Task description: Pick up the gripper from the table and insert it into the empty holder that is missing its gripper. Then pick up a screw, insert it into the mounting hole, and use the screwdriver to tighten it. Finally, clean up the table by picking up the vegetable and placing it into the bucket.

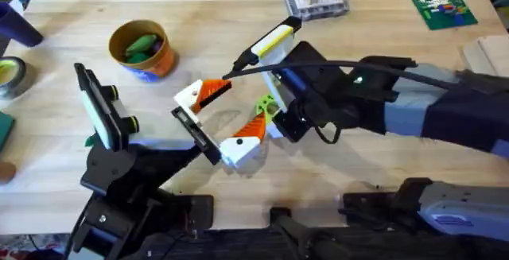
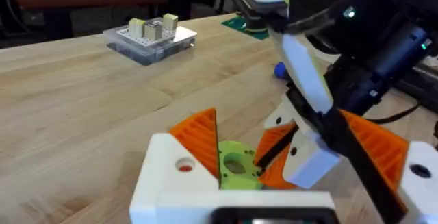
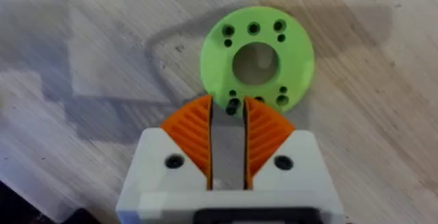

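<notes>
While the left claw (image 1: pixel 234 109) lies spread wide by a green disc (image 3: pixel 257 58), the right claw (image 3: pixel 228 104) hangs over it, pads almost together, seemingly empty. The bucket (image 1: pixel 163 63), at ten o'clock, holds a green vegetable (image 1: pixel 141 44). It is likely light and slick, and best pinched across its middle.

The bucket (image 1: pixel 151 63), a small round orange tub with a yellowish rim and a blue band low on its side, is standing upright on the far left part of the surface (image 1: pixel 238 21). The vegetable (image 1: pixel 141 45), green, is lying inside it, reaching up to about the rim. What may be the screwdriver (image 2: pixel 279 70) is showing as a small blue end lying on the surface, mostly hidden.
</notes>
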Tool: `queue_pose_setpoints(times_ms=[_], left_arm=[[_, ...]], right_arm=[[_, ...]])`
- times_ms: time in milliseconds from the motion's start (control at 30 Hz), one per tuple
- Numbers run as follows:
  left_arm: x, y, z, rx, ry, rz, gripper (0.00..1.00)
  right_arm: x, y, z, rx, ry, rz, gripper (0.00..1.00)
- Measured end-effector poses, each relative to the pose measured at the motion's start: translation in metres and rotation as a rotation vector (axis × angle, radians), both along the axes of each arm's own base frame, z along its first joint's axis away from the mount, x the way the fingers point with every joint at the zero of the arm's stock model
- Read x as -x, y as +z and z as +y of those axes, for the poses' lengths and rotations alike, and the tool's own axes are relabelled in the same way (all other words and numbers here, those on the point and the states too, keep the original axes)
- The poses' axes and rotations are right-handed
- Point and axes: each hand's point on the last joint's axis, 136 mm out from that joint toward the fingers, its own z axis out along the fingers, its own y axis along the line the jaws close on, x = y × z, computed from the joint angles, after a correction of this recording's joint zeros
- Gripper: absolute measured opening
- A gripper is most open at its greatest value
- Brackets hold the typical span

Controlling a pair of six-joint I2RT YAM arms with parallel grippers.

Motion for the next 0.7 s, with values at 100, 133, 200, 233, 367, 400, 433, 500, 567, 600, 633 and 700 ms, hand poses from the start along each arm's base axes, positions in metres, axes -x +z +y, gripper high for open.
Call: queue_pose_setpoints(times_ms=[100, 133, 200, 233, 367, 400, 433, 500, 567, 600, 633, 700], left_arm=[[0.0000, -0.0001, 0.0000, 0.000, 0.000, 0.000, 0.986], [0.0000, -0.0001, 0.0000, 0.000, 0.000, 0.000, 0.986], [0.0000, -0.0001, 0.0000, 0.000, 0.000, 0.000, 0.986], [0.0000, -0.0001, 0.0000, 0.000, 0.000, 0.000, 0.986], [0.0000, -0.0001, 0.0000, 0.000, 0.000, 0.000, 0.986], [0.0000, -0.0001, 0.0000, 0.000, 0.000, 0.000, 0.986], [0.0000, -0.0001, 0.0000, 0.000, 0.000, 0.000, 0.986], [0.0000, -0.0001, 0.0000, 0.000, 0.000, 0.000, 0.986], [-0.0001, -0.0001, 0.0000, 0.000, 0.000, 0.000, 0.986], [0.0000, -0.0001, 0.0000, 0.000, 0.000, 0.000, 0.986], [0.0000, -0.0001, 0.0000, 0.000, 0.000, 0.000, 0.986], [0.0000, -0.0001, 0.0000, 0.000, 0.000, 0.000, 0.986]], right_arm=[[-0.0012, 0.0007, 0.0014, -0.006, 0.000, -0.005, 0.227], [-0.0013, 0.0006, 0.0014, -0.006, 0.000, -0.005, 0.222], [-0.0011, -0.0016, 0.0011, 0.000, -0.001, -0.001, 0.217], [-0.0012, -0.0034, 0.0007, 0.006, -0.001, 0.002, 0.214], [-0.0046, -0.0042, 0.0012, 0.008, -0.011, -0.008, 0.028], [-0.0050, -0.0043, 0.0015, 0.008, -0.013, -0.009, 0.013], [-0.0052, -0.0043, 0.0016, 0.007, -0.013, -0.009, 0.010], [-0.0052, -0.0048, 0.0014, 0.009, -0.014, -0.008, 0.010], [-0.0054, -0.0047, 0.0012, 0.010, -0.014, -0.009, 0.009], [-0.0054, -0.0047, 0.0012, 0.010, -0.014, -0.010, 0.008], [-0.0054, -0.0046, 0.0012, 0.010, -0.014, -0.009, 0.008], [-0.0054, -0.0034, 0.0014, 0.012, -0.014, -0.007, 0.007]])
